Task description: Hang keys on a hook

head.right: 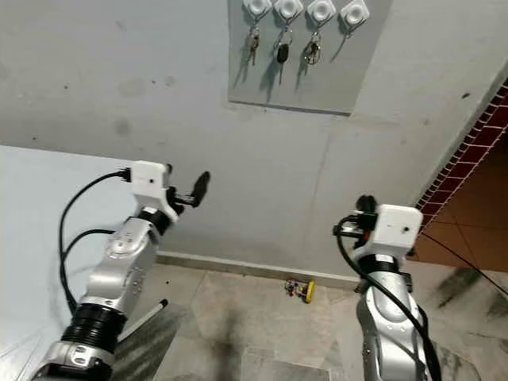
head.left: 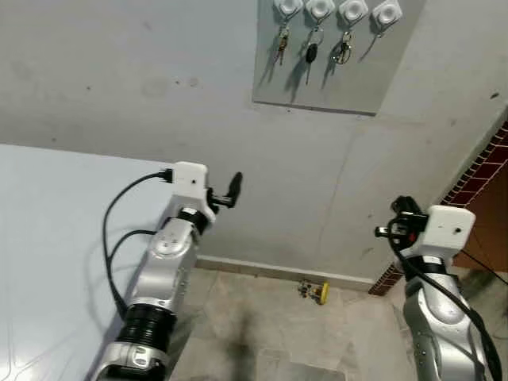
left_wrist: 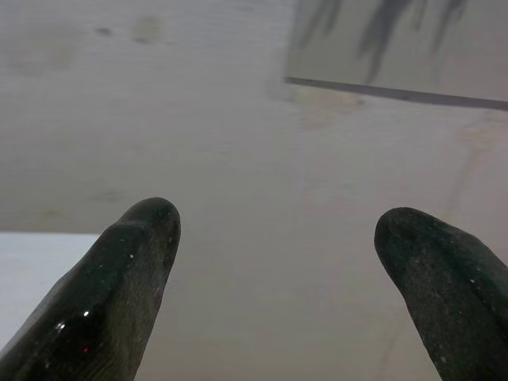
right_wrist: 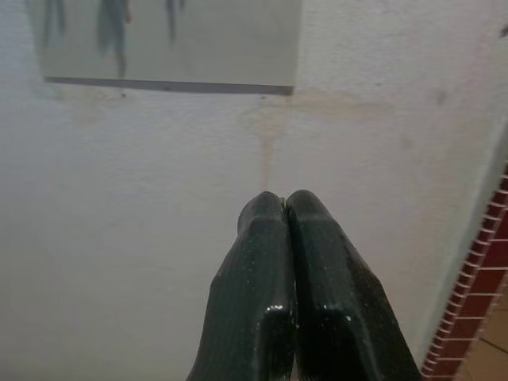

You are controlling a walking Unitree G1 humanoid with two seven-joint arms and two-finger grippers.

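Note:
A grey board (head.left: 333,87) on the wall carries several white hooks. Keys hang from three of them: a small bunch (head.left: 281,44), a black-headed key (head.left: 311,54) and another bunch (head.left: 343,49). The rightmost hook (head.left: 386,12) is bare. A small toy-like thing with a yellow wheel (head.left: 314,291) lies on the floor by the skirting, between my two arms. My left gripper (head.left: 232,190) is raised toward the wall, open and holding nothing, its fingers (left_wrist: 139,238) wide apart. My right gripper (right_wrist: 284,208) points at the wall below the board, shut with nothing in it.
A white table (head.left: 48,238) takes up the left side beside my left arm. A red brick wall (head.left: 480,171) and tiled floor (head.left: 262,317) lie to the right and below. The grey wall stands close ahead.

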